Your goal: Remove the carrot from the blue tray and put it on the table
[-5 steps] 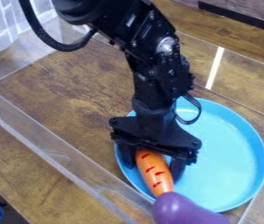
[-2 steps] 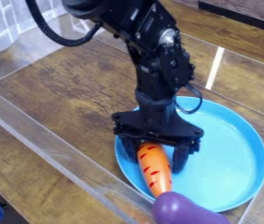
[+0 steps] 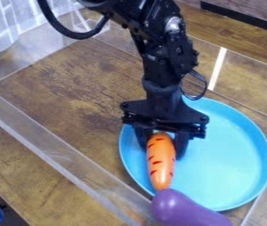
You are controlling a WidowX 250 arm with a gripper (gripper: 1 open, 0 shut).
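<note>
The orange carrot (image 3: 161,166) lies in the blue tray (image 3: 232,168), near its left rim, with its tip pointing towards the front. My gripper (image 3: 162,139) comes straight down on the carrot's far end, and its dark fingers press against both sides of it. The carrot's leafy top is hidden under the gripper. The tray rests on the dark wooden table (image 3: 65,84).
A glossy purple eggplant toy (image 3: 178,210) sits at the tray's front rim, just below the carrot's tip. A clear acrylic wall (image 3: 53,146) runs along the table's front left. Bare wood lies to the left of and behind the tray.
The gripper has kept its fingers around the carrot's far end. The arm has shifted slightly to the right, and the carrot now lies straighter.
</note>
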